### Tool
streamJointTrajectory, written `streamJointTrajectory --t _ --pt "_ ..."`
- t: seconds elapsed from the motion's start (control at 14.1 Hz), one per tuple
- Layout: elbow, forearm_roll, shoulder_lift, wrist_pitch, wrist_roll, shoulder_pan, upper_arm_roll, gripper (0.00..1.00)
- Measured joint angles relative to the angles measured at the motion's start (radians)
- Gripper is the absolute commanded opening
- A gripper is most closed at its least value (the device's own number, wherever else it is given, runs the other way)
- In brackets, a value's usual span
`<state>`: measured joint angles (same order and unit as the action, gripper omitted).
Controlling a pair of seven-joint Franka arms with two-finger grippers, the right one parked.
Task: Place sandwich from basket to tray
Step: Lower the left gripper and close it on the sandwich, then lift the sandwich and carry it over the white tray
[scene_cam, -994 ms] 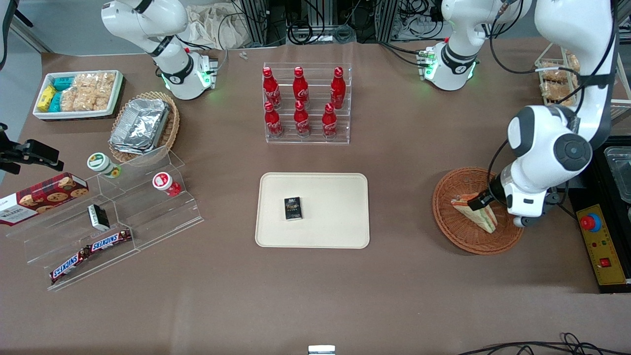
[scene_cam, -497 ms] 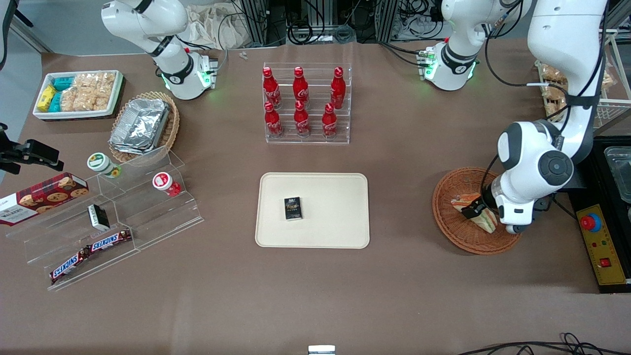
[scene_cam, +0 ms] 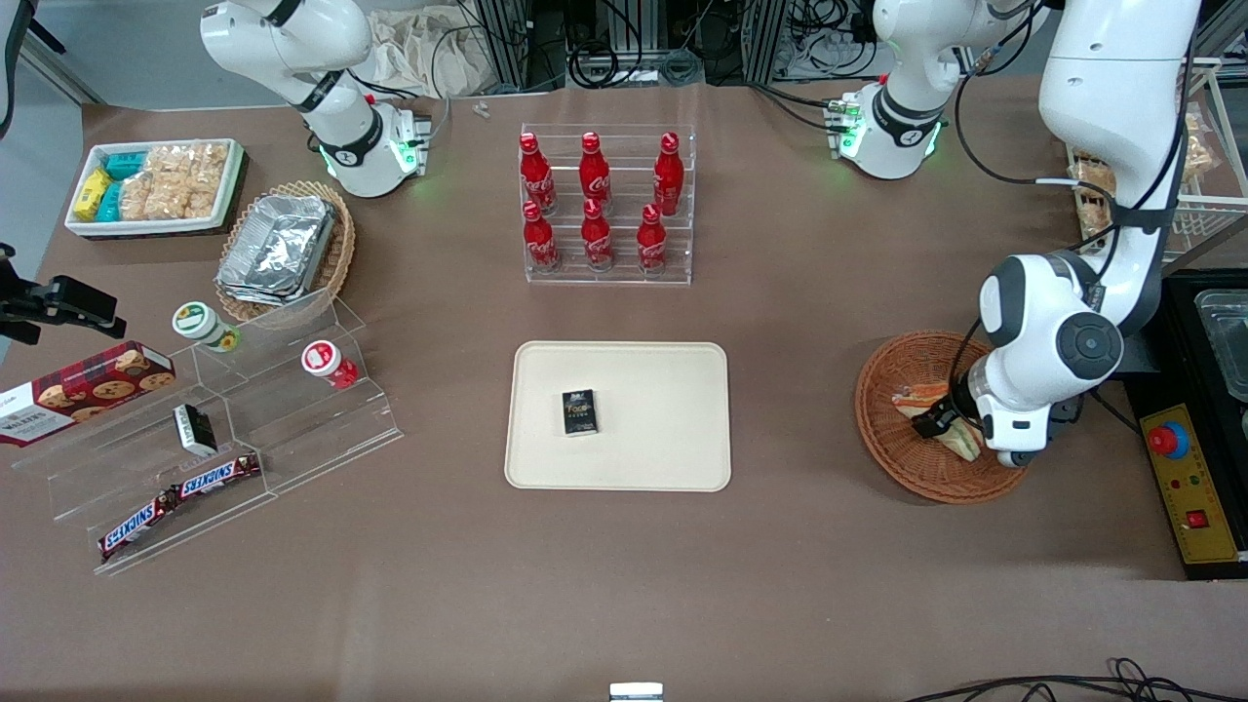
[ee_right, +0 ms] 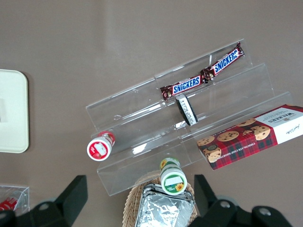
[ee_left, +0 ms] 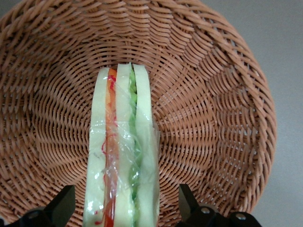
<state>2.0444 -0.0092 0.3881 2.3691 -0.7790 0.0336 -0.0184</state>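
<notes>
Left wrist view: pincer (ee_left: 123, 208) wide open, astride sandwich (ee_left: 120, 151) in basket (ee_left: 213, 118).

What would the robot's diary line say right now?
gripper: open, straddling sandwich | sandwich: in basket, not lifted | tray: holds small dark box

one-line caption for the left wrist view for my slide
Open gripper straddling clear-wrapped triangular sandwich in reddish-brown round wicker basket.
</notes>
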Motion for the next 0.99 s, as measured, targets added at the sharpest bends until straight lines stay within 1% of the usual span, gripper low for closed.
streamJointTrajectory --t 0.07,0.35,0.43,0.5,0.78,0.99 --pt "0.000 0.000 0.003 0.004 -0.001 0.000 0.000 0.78" --pt "0.000 0.000 0.017 0.014 -0.009 0.000 0.000 0.38" --pt "0.000 0.000 0.018 0.016 -0.010 0.000 0.000 0.30" --pt "0.000 0.000 0.018 0.018 -0.011 0.000 0.001 0.25" --pt "-0.009 0.000 0.000 0.012 -0.017 0.000 0.017 0.20" --pt "-0.038 0.000 -0.074 -0.100 -0.019 0.005 0.014 0.20"
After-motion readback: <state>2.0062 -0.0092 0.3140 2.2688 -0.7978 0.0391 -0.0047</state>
